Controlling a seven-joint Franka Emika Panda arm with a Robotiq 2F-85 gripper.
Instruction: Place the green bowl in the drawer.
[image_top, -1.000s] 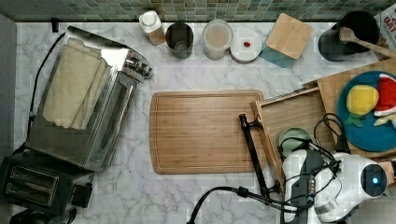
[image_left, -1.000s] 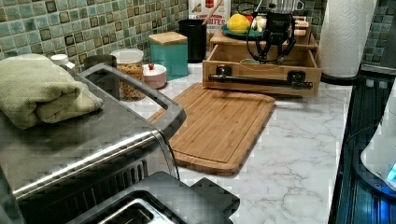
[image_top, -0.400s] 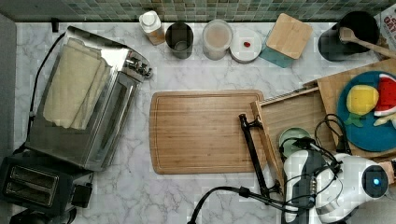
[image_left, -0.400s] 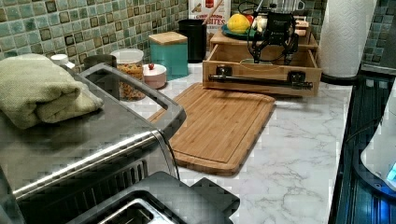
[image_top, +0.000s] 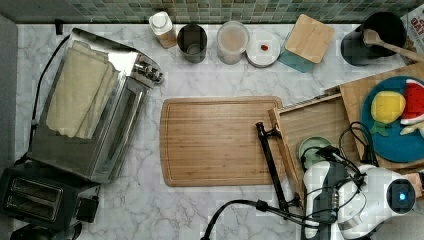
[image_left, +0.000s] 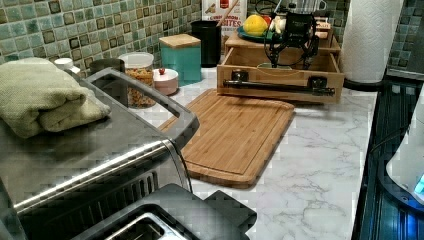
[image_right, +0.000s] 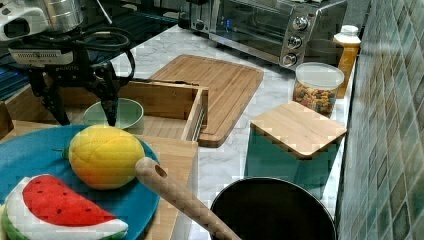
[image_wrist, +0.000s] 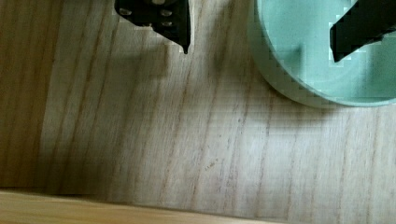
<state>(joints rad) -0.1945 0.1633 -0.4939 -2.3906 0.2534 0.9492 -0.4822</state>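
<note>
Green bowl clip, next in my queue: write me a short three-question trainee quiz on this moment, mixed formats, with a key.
1. True or false: the green bowl sits inside the drawer.
2. Multiple choice: the gripper is A) shut on the bowl, B) open, with one of its fingers over the bowl and the other outside its rim, C) shut on the drawer handle.
3. Fill in: in the top view, the flat wooden thing on the drawer's left is the ____.

Key:
1. True
2. B
3. cutting board
</note>
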